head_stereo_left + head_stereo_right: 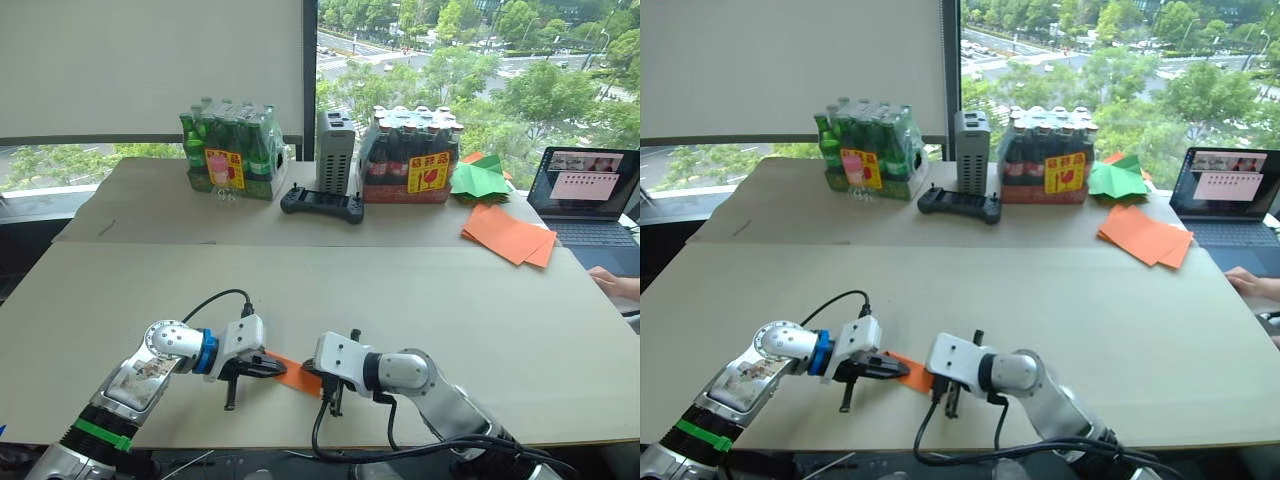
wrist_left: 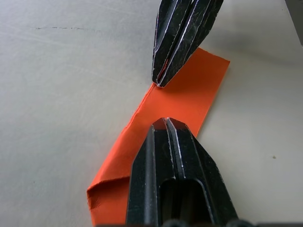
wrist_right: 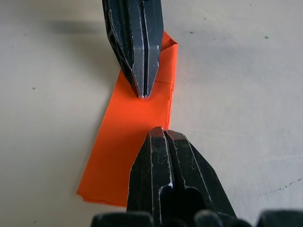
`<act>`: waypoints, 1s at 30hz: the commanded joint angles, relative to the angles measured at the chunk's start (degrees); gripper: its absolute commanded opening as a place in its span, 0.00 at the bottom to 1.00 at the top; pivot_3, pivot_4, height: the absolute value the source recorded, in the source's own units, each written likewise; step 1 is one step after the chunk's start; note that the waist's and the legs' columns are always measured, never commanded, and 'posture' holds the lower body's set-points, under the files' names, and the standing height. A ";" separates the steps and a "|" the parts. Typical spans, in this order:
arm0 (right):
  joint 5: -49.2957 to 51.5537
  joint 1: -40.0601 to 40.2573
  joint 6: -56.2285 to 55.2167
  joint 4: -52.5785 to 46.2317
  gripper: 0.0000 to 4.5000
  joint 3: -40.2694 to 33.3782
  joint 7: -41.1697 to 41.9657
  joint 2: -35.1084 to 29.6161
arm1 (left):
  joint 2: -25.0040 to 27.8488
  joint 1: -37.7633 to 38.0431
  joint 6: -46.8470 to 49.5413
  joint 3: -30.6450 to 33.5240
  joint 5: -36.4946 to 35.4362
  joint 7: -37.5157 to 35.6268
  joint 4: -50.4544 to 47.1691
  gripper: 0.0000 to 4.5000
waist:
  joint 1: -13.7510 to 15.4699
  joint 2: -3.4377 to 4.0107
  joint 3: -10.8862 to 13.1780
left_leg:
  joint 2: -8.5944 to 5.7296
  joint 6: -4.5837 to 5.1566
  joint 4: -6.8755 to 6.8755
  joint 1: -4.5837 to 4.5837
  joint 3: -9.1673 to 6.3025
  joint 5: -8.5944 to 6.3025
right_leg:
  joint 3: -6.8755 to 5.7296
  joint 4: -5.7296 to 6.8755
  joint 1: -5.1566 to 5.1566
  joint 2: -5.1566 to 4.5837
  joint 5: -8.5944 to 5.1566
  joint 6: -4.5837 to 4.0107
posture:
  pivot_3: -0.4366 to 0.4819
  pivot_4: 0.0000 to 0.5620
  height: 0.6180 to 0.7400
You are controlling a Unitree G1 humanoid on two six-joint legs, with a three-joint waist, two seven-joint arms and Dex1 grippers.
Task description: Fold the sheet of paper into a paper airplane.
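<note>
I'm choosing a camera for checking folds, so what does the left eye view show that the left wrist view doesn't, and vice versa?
Left eye view: the wider table, with a green bottle pack, a dark bottle pack, a black controller, a pile of orange sheets, a laptop and a person's hand at the robot's right.
Left wrist view: fold detail of the sheet of paper, a narrow strip with layered edges and a turned-over corner.
Shared: the left end effector and right end effector meeting tip to tip on that sheet.

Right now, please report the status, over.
Both grippers, left and right, shut, tips pressing folded sheet of paper on table. Nothing in the way.
</note>
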 commanded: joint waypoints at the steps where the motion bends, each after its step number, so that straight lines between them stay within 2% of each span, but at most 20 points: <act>1: -1.65 2.98 3.12 1.08 0.01 0.74 0.70 -2.87 | 0.20 0.04 0.97 -0.86 1.51 0.27 1.23 0.00 | 0.14 0.00 0.00 | 0.00 0.00 0.00 0.00 0.00 0.00 | 0.00 -0.02 0.00 0.00 0.00 0.01 | 0.48 0.27 0.94; 15: -1.98 8.29 4.54 -3.72 0.01 -1.40 0.04 -8.01 | -0.08 -0.60 0.44 -1.23 1.75 0.25 2.11 0.00 | 1.76 0.07 -0.07 | -0.17 0.02 0.01 -0.02 0.03 -0.02 | 0.00 -0.10 0.09 -0.22 -0.30 0.49 | 0.48 0.27 0.94; 30: -2.94 7.96 5.15 -4.64 0.01 -0.70 -0.30 -8.31 | -2.52 -2.26 0.97 -2.06 2.13 0.79 2.56 0.00 | 1.52 0.05 -0.17 | -0.17 0.02 0.03 0.10 0.04 -0.02 | 0.00 -0.06 0.18 -0.23 -0.35 0.58 | 0.48 0.27 0.94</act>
